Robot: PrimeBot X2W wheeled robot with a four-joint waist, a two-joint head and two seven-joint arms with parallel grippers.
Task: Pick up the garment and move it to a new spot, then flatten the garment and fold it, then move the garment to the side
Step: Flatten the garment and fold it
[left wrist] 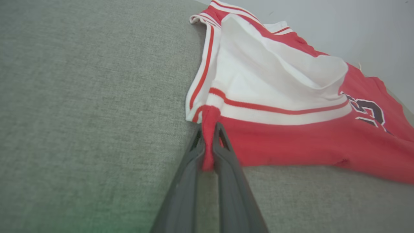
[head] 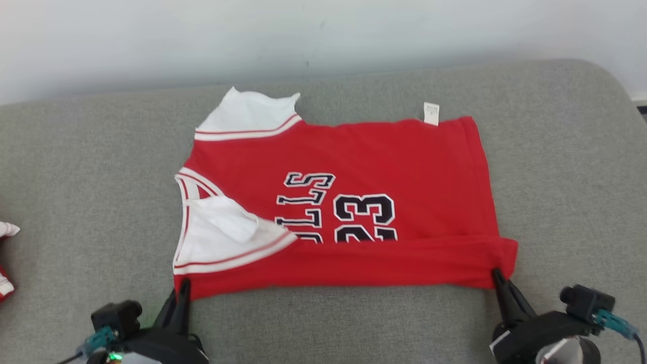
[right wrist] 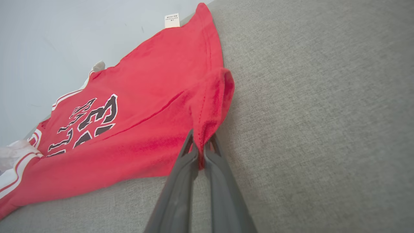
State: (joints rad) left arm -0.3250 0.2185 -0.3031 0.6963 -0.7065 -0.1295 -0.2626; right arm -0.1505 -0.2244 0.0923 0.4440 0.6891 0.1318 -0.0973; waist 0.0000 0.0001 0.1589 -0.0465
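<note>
left tool [head: 185, 283] is pinching the near left corner of the red sleeveless jersey with white trim and black lettering [head: 404, 162], fingers closed tight on the cloth. right tool [head: 497, 274] is clamping the near right hem corner the same way. Jersey is lying spread on the grey fabric-covered table [head: 76, 177], just ahead of both tools, with its near edge folding over.

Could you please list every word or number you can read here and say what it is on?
"LLS": black letters on the red jersey, lying sideways; the rest is hidden under the folded edge.
"23": beside them on the jersey, partly cut off by the fold.
White tag at the jersey's far edge: print too small to read.
</note>
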